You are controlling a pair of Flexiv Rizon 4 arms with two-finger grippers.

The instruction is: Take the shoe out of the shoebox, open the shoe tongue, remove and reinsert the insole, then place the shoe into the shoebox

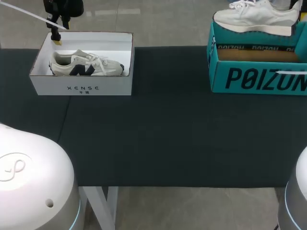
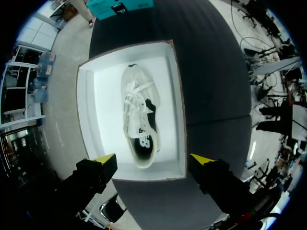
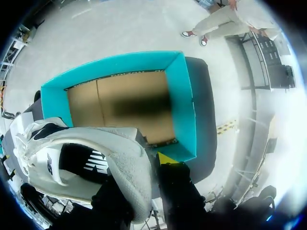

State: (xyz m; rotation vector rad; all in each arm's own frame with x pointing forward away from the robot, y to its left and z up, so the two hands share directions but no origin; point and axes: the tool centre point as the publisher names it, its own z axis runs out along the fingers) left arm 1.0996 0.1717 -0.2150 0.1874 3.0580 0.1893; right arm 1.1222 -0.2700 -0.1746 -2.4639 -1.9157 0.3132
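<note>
The left gripper (image 2: pixel 153 162) hangs over the white shoebox (image 2: pixel 86 139) with its fingers spread wide, about as far apart as the short end wall beneath them. The cream sneaker (image 2: pixel 139 120) lies inside the box just ahead of the tips, heel nearest and toe pointing away. White floor shows along both its long sides.

The right gripper (image 3: pixel 148 164) is clamped on a pale sneaker (image 3: pixel 91 160), holding it above the teal shoebox (image 3: pixel 184 105). Only one yellow tip shows, against the shoe. The open box lies ahead and below, its brown cardboard floor ringed by four teal walls. The two boxes stand well apart along the dark table's (image 1: pixel 168 139) far edge.
</note>
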